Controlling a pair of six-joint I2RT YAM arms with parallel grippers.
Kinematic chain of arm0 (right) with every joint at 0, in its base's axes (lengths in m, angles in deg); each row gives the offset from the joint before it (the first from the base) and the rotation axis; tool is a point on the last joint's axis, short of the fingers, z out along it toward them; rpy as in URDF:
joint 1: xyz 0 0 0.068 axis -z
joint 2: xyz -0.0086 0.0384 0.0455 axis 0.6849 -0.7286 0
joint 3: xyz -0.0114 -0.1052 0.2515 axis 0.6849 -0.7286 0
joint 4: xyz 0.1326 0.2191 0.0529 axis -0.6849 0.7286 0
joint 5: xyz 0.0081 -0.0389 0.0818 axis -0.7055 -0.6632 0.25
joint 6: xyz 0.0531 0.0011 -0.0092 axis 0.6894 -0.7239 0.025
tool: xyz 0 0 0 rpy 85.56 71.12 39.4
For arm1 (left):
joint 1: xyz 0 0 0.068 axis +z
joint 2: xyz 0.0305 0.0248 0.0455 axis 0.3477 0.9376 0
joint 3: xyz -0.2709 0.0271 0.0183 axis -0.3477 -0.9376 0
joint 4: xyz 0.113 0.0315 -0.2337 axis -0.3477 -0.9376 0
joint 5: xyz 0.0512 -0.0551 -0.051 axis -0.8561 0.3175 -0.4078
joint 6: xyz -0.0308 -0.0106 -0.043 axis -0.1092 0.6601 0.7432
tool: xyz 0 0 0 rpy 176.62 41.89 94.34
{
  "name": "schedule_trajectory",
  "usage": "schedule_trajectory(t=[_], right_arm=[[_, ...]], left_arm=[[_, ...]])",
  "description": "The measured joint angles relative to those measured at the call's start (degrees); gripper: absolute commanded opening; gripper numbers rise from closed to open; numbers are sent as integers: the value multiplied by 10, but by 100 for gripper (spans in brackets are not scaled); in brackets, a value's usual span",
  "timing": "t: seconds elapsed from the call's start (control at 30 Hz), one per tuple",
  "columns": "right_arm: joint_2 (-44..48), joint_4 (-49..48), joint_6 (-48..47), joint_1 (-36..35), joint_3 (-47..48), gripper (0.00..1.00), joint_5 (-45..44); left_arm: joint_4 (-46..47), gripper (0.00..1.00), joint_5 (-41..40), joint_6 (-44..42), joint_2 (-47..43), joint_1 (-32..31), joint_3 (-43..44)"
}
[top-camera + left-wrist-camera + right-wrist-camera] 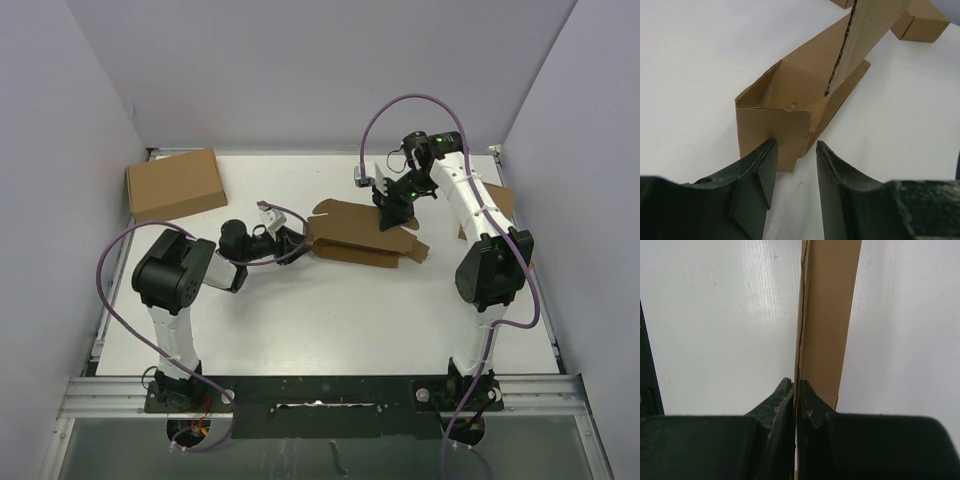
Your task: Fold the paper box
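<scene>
paper box (345,240): centre of your top view, half-folded brown trough, one end wall up | left gripper (795,150): fingers apart at that end wall, holding nothing | right gripper (795,386): pinched tight on the box's upright flap

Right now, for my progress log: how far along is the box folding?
Done: one end of the paper box stands up as walls. In hand: the right hand pinches an upright panel; the left hand sits open at that end. Left: other flaps lie spread, box unclosed.
</scene>
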Motion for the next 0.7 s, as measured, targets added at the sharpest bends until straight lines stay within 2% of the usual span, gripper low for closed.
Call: schedule_trajectory(t=[0.13,0.33,0.7], right_arm=[[0,1,0,0,0,0,0],[0,1,0,0,0,0,0],[0,3,-2,0,0,0,0]], left_arm=[[54,36,32,44,15,21,0],[121,39,75,115,19,88,0],[118,33,169,161,18,167,21]])
